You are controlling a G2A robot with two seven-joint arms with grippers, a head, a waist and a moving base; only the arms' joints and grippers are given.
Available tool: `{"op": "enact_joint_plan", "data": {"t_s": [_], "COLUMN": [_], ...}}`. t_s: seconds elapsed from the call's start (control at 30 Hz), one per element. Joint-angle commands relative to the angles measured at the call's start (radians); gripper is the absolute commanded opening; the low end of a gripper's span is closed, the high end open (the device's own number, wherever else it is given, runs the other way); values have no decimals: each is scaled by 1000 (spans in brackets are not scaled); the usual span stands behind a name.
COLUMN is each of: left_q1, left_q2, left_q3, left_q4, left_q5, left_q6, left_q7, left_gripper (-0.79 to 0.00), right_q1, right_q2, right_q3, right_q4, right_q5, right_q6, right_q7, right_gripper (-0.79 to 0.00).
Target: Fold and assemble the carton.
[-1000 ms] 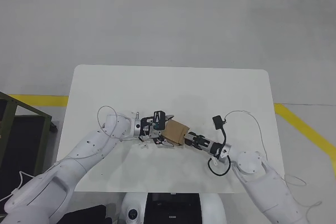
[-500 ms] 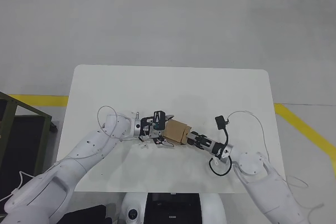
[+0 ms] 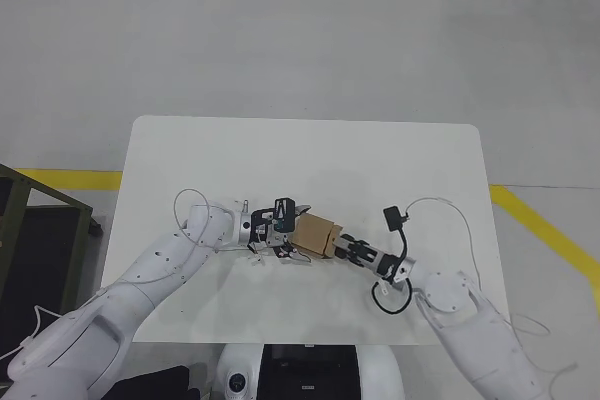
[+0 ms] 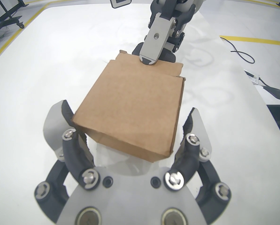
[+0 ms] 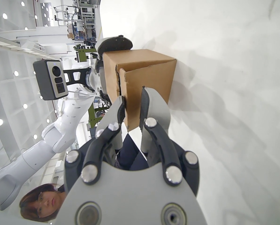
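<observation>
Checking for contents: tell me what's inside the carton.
The inside is covered: the carton shows only closed brown faces. The right claw straddles its end flap, a dark slit beside it; the open left claw flanks the other end.

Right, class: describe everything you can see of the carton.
The carton is plain brown cardboard, folded into a box shape, with flap edges sticking out at one end. It sits on the white table between both arms. The right tool flanks a flap at that end; the open left tool straddles the opposite end.
</observation>
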Motion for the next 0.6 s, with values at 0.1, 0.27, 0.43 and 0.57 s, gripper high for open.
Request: {"op": "enact_joint_plan", "data": {"t_s": [0.1,0.27,0.43,0.57], "left_q1": [0,0,0,0], "left_q2": [0,0,0,0], "left_q3": [0,0,0,0], "left_q4": [0,0,0,0], "left_q5": [0,0,0,0], "left_q6": [0,0,0,0], "left_q7": [0,0,0,0], "left_gripper": [0,0,0,0], "right_q1": [3,2,3,5], "right_q2": [-1,-1,-2,-4], "right_q3": [-8,-11,-21,-31], "right_q4": [-17,-43,-64,-70], "right_q5": [-23,-55,-84,-97], "right_q6": [16,37,61,71], "right_q7": [-8,-19,-29,-33], "right_gripper": [-671,-677,-680,-680]}}
